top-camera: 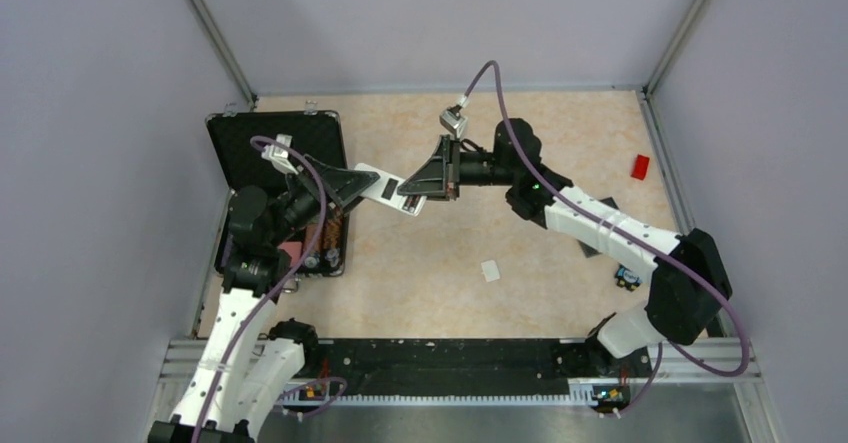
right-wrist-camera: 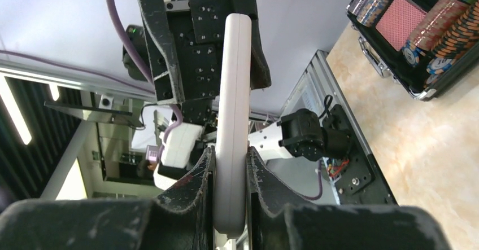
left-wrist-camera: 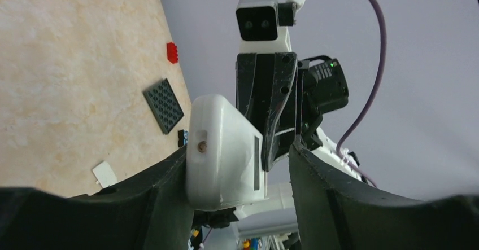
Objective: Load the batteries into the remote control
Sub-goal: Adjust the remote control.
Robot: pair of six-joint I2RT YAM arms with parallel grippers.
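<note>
The white remote control (top-camera: 385, 188) hangs in the air between both grippers. My right gripper (top-camera: 428, 191) is shut on its right end; the right wrist view shows the fingers (right-wrist-camera: 206, 171) clamped on the broad faces of the remote (right-wrist-camera: 234, 80). My left gripper (top-camera: 345, 185) is open around the other end. In the left wrist view the remote (left-wrist-camera: 220, 148) rests against the left finger (left-wrist-camera: 164, 188) and the right finger stands apart. The small white cover piece (top-camera: 490, 270) lies on the table. I cannot make out the batteries for sure; a small dark item (top-camera: 627, 278) lies by the right arm.
An open black case (top-camera: 275, 148) with colourful chips (top-camera: 330, 238) stands at the left, and its chips also show in the right wrist view (right-wrist-camera: 418, 30). A red block (top-camera: 640, 166) lies at the far right. A dark studded plate (left-wrist-camera: 164, 105) lies under the right arm.
</note>
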